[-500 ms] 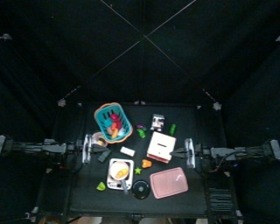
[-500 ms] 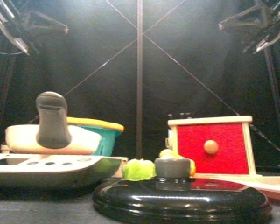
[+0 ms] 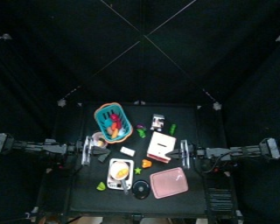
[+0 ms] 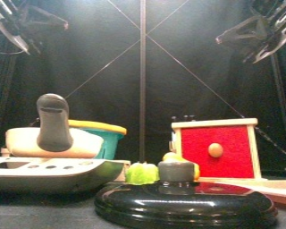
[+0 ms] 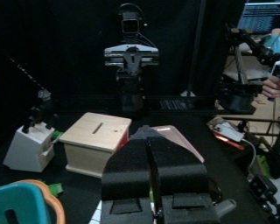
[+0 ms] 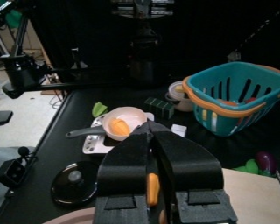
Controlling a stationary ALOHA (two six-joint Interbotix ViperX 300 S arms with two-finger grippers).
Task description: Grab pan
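**Reaching the pan from rest**

On the counter [image 3: 199, 175], the pan [image 6: 122, 121] lies near the front-left beside the teal basket [image 3: 111, 120]. Both end effectors, left [image 5: 150, 162] and right [image 6: 152, 162], are pressed together; spread one, then pinch the handle.

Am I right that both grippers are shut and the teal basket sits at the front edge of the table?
Not quite: the teal basket sits toward the back of the table, as the top view shows. The left gripper and right gripper are indeed shut.
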